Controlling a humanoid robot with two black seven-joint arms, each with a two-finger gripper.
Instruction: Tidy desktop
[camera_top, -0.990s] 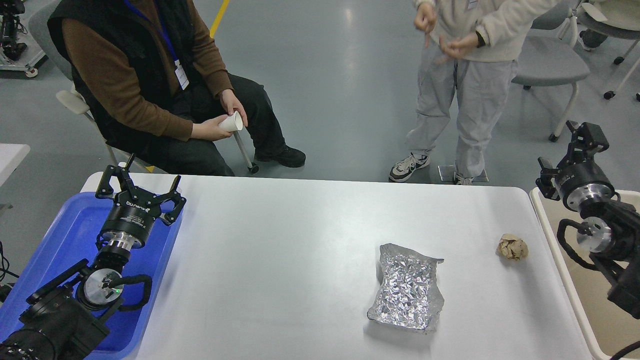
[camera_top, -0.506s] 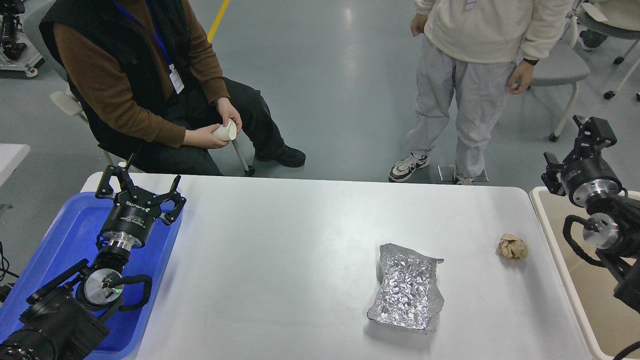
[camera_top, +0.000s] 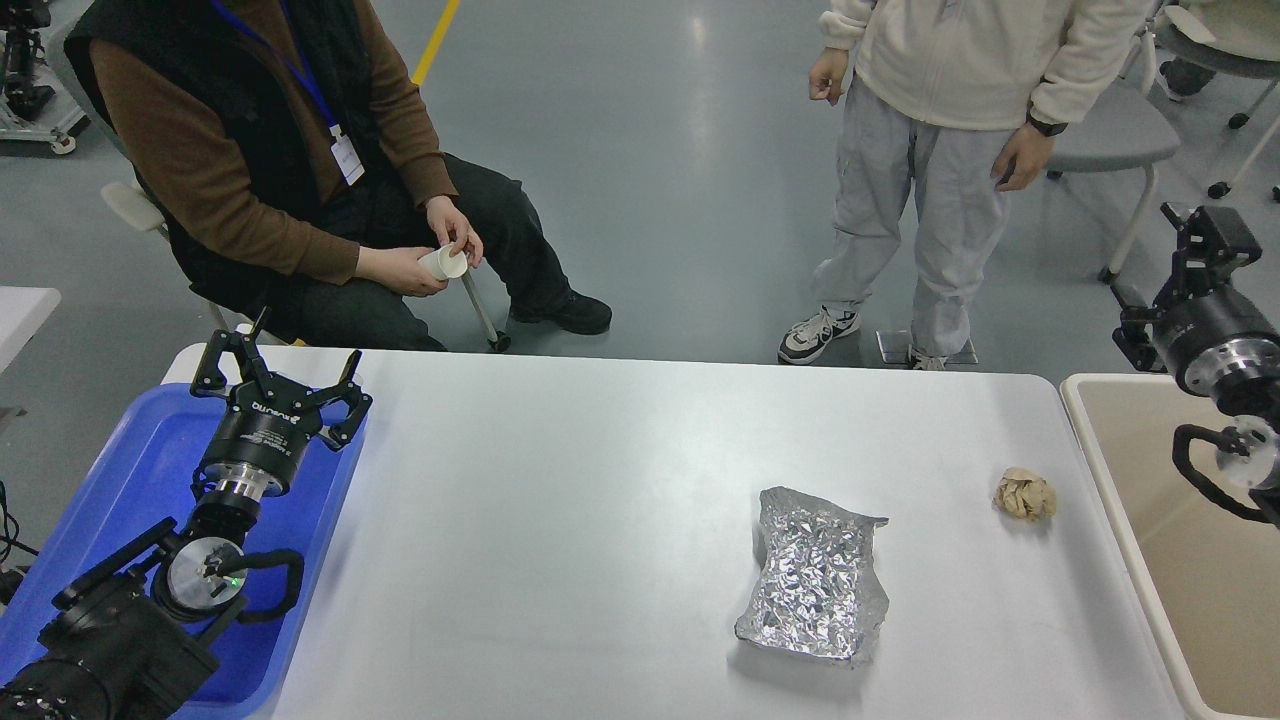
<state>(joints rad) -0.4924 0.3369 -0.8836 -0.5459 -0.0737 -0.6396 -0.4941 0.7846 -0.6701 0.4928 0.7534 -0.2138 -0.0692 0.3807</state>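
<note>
Resting on desktop (camera_top: 600, 520): foil bag (camera_top: 815, 575), paper wad (camera_top: 1025, 494)
Left gripper (camera_top: 280, 375): jaws spread, empty, over blue tray (camera_top: 120, 470)
Right gripper (camera_top: 1205, 245): beyond desktop's right edge, jaw state unclear

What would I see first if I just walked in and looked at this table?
Probably the shiny crumpled foil, lying right of the middle of the white desktop, with a small brown paper ball farther right. Next, the two black robot arms: the left gripper is open over the blue tray, and the right gripper is raised beyond the beige bin.
</note>
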